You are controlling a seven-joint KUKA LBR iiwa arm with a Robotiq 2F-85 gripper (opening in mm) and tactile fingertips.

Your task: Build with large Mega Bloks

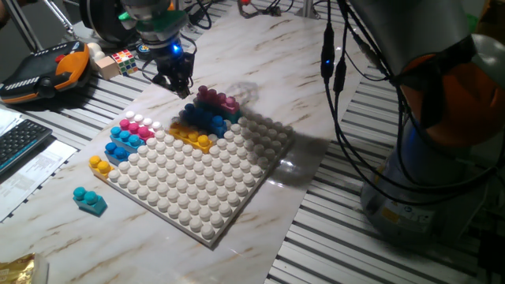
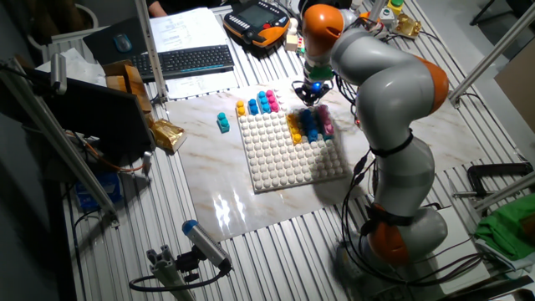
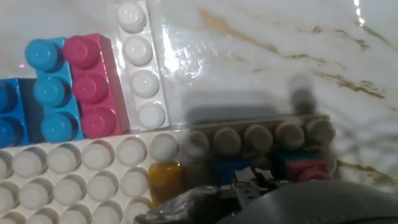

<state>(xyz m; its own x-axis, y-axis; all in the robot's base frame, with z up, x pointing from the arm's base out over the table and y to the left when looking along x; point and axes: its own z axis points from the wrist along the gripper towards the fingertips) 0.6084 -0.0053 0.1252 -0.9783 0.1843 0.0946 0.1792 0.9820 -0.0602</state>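
Observation:
The white baseplate [image 1: 201, 177] lies mid-table. On its far edge stand a pink Mega Blok [image 1: 215, 99], a blue one [image 1: 209, 118] and a yellow-orange one [image 1: 193, 136]. Along its left edge lie pink [image 1: 138, 125], light blue [image 1: 126, 136], blue [image 1: 116, 150] and yellow-orange [image 1: 100, 166] bricks. A teal brick [image 1: 89, 199] lies loose on the table. My gripper [image 1: 175, 79] hangs just beyond the far stack, its black fingers shut and nothing between them. The hand view shows the pink [image 3: 93, 84] and light blue [image 3: 50, 90] bricks beside a white strip [image 3: 140, 65].
A multicoloured puzzle cube [image 1: 122, 61] and an orange-black pendant [image 1: 47, 71] sit at the back left. A keyboard [image 1: 20, 142] and papers lie left of the marble top. Black cables [image 1: 339, 118] hang by the arm's base on the right. A gold foil bag [image 2: 167, 132] lies nearby.

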